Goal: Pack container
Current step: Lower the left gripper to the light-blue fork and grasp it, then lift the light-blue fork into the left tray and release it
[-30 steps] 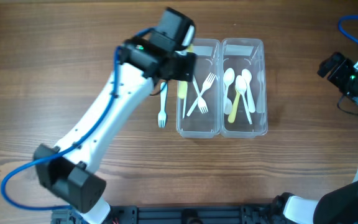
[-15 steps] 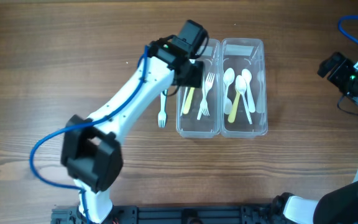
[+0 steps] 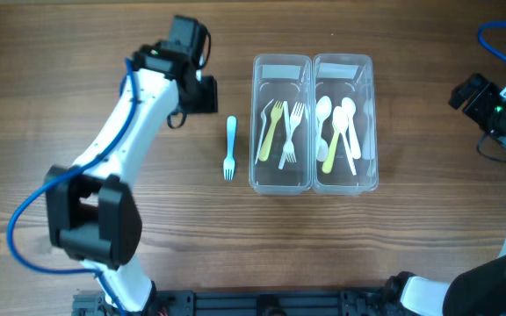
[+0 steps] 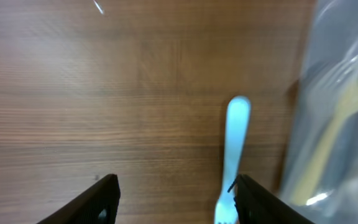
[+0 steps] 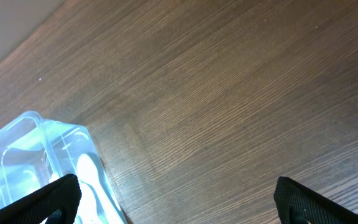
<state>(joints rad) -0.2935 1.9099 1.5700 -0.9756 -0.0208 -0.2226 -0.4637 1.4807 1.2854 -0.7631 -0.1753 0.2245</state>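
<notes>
Two clear containers stand side by side. The left container [image 3: 281, 178] holds a yellow fork [image 3: 271, 132] and white forks [image 3: 292, 133]; the right container [image 3: 344, 181] holds white spoons and a yellow one [image 3: 330, 151]. A light blue fork [image 3: 230, 147] lies on the table just left of them, tines toward the front. My left gripper [image 3: 203, 93] hovers open and empty up-left of that fork. In the left wrist view the blue fork [image 4: 233, 155] lies beside the right finger of the gripper [image 4: 176, 200]. My right gripper [image 3: 471, 93] stays open at the far right.
The wooden table [image 3: 77, 79] carries nothing else. The left wrist view catches the left container's wall [image 4: 328, 124] at its right edge. A corner of the spoon container [image 5: 42, 155] shows at the lower left of the right wrist view.
My left gripper opened over the left container and the yellow fork now lies inside it. The left arm then swung back left, off the container. The right arm has not moved.
</notes>
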